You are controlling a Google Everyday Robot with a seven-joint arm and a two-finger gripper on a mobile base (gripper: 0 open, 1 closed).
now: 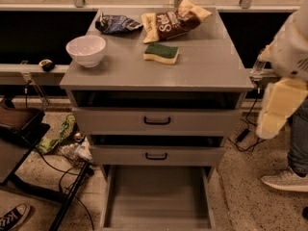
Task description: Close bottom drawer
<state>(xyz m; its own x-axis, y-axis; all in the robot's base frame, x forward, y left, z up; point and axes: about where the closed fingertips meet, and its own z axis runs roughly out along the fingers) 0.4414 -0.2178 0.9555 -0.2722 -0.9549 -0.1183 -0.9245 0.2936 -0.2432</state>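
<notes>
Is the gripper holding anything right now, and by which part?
Nothing is visibly held. The gripper hangs to the right of the grey cabinet, apart from the bottom drawer, which stands pulled out.

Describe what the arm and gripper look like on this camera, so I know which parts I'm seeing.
The arm shows at the right edge as a smooth, rounded white shell. Below it is the gripper, a pale cream, blocky piece tapering downward, to the right of the grey cabinet. I can make out slots and a dark round spot on the shell, but no cables on either part.
</notes>
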